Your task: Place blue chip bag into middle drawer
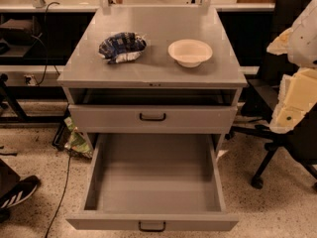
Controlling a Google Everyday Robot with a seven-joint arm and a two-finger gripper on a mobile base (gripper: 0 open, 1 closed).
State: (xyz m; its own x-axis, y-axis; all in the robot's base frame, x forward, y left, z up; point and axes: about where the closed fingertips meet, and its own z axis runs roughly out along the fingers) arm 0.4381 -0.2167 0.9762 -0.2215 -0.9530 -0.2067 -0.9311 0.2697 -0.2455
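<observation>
The blue chip bag [121, 47], crumpled dark-blue foil with white patches, lies on the left of the grey cabinet top [153, 71]. The middle drawer [153, 182] is pulled far out below; its deep grey box shows a bare floor, tall side walls and a black handle [152, 226] on its front. My gripper [293, 100] shows as white and cream parts at the right edge, off to the right of the cabinet, apart from the bag and the drawer, with nothing seen in it.
A white bowl [190, 52] sits on the top, right of the bag. A shallower grey drawer [152, 117] with a black handle sits above the open one. A green wrapper [77, 140] lies on the floor at left. A black office chair [277, 148] stands at right, a shoe [15, 192] at lower left.
</observation>
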